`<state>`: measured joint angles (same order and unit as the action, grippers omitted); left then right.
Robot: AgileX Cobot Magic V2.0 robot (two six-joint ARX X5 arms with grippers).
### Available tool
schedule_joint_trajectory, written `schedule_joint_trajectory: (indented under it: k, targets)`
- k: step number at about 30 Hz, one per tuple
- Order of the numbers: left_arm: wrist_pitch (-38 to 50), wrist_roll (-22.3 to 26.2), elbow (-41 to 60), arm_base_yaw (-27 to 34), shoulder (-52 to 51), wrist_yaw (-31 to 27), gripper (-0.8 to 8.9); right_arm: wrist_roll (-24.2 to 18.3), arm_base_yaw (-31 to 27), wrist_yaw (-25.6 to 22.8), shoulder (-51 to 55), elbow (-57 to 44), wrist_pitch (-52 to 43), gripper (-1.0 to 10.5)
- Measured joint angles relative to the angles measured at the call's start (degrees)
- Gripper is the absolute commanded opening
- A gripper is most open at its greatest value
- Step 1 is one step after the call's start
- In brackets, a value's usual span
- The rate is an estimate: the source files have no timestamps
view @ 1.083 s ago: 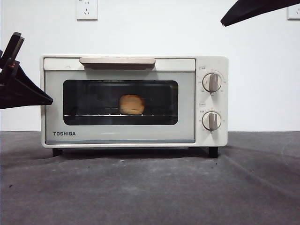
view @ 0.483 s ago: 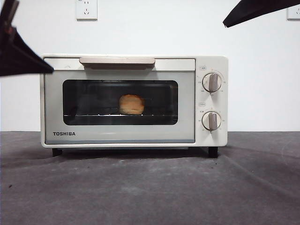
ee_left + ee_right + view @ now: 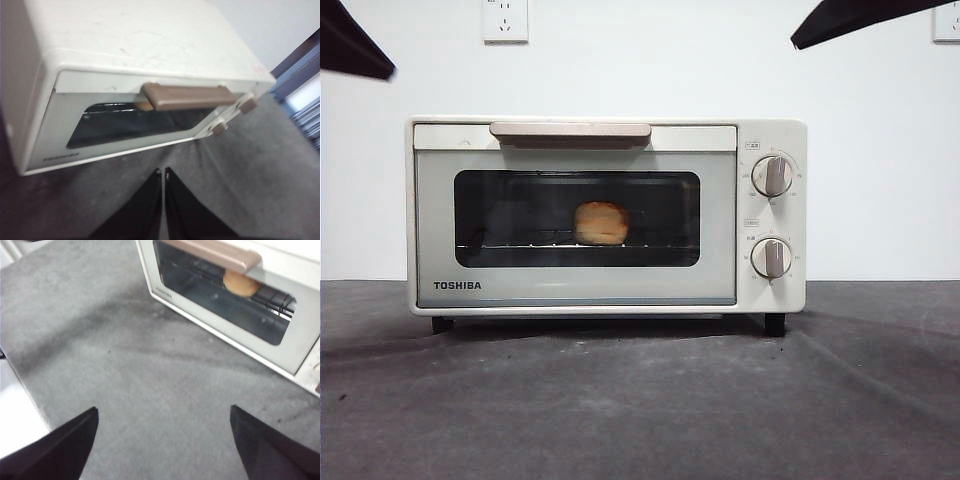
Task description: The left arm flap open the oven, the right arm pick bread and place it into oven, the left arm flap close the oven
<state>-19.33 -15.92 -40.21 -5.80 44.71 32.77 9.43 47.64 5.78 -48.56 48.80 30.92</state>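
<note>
The cream-white oven (image 3: 606, 215) stands on the grey table with its door closed, beige handle (image 3: 570, 130) at the top. Through the dark glass the bread (image 3: 601, 223) rests on the wire rack inside. In the right wrist view the bread (image 3: 241, 284) shows behind the door window. My left gripper (image 3: 163, 172) is shut and empty, raised in front of and above the oven (image 3: 140, 85); it shows as a black tip at the top left of the front view. My right gripper (image 3: 162, 415) is open and empty over the table before the oven.
Two round knobs (image 3: 772, 175) sit on the oven's right panel. Wall sockets (image 3: 505, 18) are on the white wall behind. The grey table surface (image 3: 640, 400) stretches in front of the oven. A table edge shows in the right wrist view (image 3: 20, 390).
The left arm has risen from beside the oven's left side up to the top left corner of the front view. The oven, bread and right arm stay put.
</note>
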Motion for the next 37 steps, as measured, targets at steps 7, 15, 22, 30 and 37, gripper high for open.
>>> schedule_joint_trajectory:
  k: [7, 15, 22, 30, 37]
  targets:
    - [-13.14, 6.14, -2.99, -3.13, -10.73, -7.39, 0.16, -0.02, 0.0, -1.25, 0.0, 0.0, -1.22, 4.2]
    - [-22.62, 12.15, -5.66, -3.32, -16.33, -9.07, 0.16, -0.02, 0.0, -2.91, 0.0, 0.0, -1.25, 4.2]
    - [-24.87, 13.18, -5.64, -3.32, -16.22, -9.07, 0.16, 0.0, 0.0, -2.95, 0.0, 0.0, -1.22, 4.2]
    - [-24.87, 13.46, -5.64, -3.32, -16.22, -9.07, 0.16, 0.0, 0.0, -2.97, 0.0, 0.0, -1.22, 0.1]
    - [-24.87, 13.49, -5.66, -3.32, -16.22, -9.07, 0.16, 0.0, 0.0, -2.99, 0.0, 0.0, -1.22, 0.1]
